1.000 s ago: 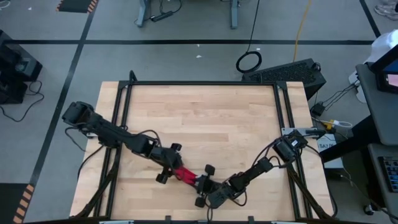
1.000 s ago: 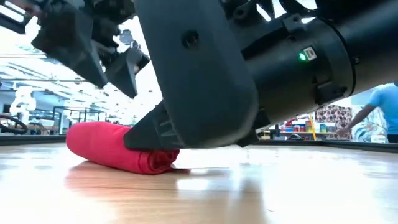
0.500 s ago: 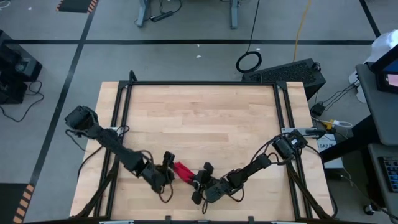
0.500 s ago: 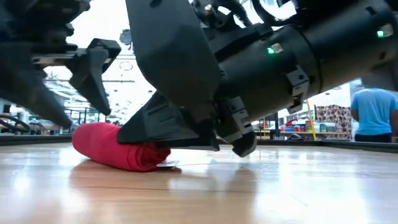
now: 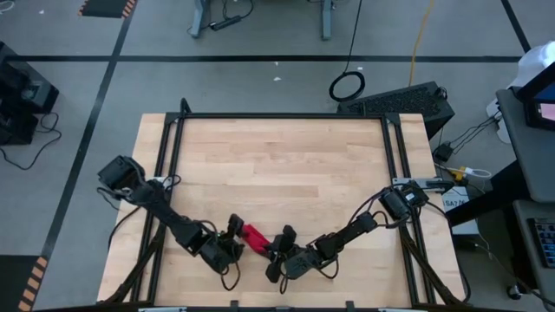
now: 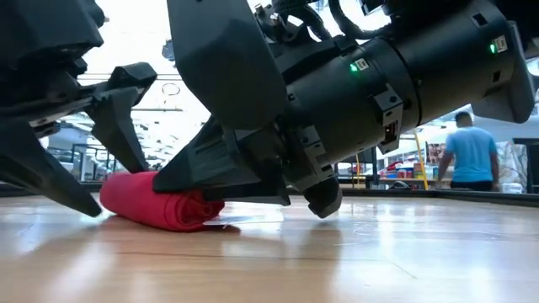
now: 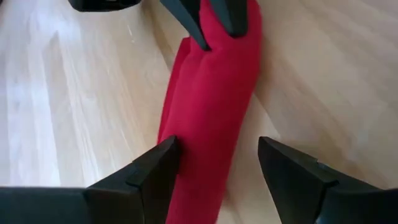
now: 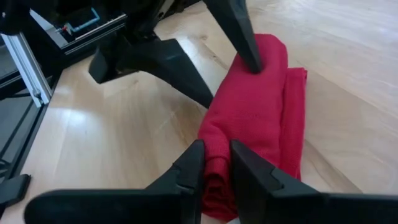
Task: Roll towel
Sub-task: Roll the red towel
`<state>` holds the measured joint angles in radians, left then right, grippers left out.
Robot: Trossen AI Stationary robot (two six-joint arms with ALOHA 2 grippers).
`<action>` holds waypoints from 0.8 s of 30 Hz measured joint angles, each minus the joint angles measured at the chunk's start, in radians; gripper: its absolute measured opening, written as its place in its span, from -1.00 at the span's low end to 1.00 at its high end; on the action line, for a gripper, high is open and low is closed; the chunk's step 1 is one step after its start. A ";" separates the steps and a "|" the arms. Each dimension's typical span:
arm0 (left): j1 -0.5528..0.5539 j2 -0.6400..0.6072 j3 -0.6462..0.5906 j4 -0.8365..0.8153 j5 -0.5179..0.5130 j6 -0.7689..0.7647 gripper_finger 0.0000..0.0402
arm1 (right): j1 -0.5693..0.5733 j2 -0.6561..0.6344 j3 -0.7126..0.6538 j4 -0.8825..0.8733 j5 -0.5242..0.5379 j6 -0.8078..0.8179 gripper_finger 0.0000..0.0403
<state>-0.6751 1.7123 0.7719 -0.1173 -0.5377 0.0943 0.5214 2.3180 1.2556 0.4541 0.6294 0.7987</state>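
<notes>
The red towel lies rolled into a short thick roll on the wooden table near its front edge, with a looser flap along one side. My left gripper is open and straddles the roll's left end. My right gripper is shut on the roll's right end. In the low view the roll rests on the table between the two grippers' dark bodies. My left gripper has one finger's inner side lying against the side of the roll near its left end. The other finger stands apart from the cloth. The fingers slant down from the table's left and lie along the roll. My right gripper pinches the roll's right end between its two fingers, several layers of cloth bunched in the narrow gap. The fingers come slanting down from the table's right, along the roll. The roll lies on the table.
Black frame rails run along the table's left and right sides. Bare wood stretches toward the far edge. Cables trail from both arms. Beyond the table a person in a blue shirt stands in the room.
My left gripper has swung toward the table's near edge and come down, turning about its own axis, so its open fingers now stand on either side of the roll's left end. My right gripper has rolled its wrist, staying shut on the roll's right end.
</notes>
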 joint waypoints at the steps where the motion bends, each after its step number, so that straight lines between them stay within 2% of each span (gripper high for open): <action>1: 0.006 0.004 0.000 0.007 0.000 0.013 0.14 | 0.000 0.000 0.000 0.000 0.000 0.002 -0.72; 5: 0.039 0.018 0.002 0.007 0.051 0.048 -0.02 | 0.000 0.000 0.000 0.001 -0.003 0.001 -0.72; 10: 0.084 0.013 0.004 0.008 0.149 0.048 -0.48 | 0.007 -0.004 0.000 0.002 -0.006 -0.052 -0.67; 13: 0.100 0.009 0.004 0.008 0.206 0.044 -0.74 | 0.018 -0.013 -0.001 -0.002 -0.004 -0.169 -0.57; 17: 0.129 0.007 0.010 0.010 0.338 -0.010 -0.77 | 0.048 -0.049 -0.004 -0.058 0.043 -0.334 -0.34; 20: 0.164 0.007 0.036 -0.034 0.478 -0.088 -0.77 | 0.079 -0.090 -0.008 -0.110 0.103 -0.419 -0.16; 24: 0.208 0.008 0.064 -0.088 0.656 -0.164 -0.77 | 0.122 -0.136 -0.005 -0.069 0.211 -0.479 -0.04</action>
<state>-0.4674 1.7204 0.8358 -0.2055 0.1187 -0.0697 0.6432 2.1819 1.2505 0.3850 0.8400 0.3202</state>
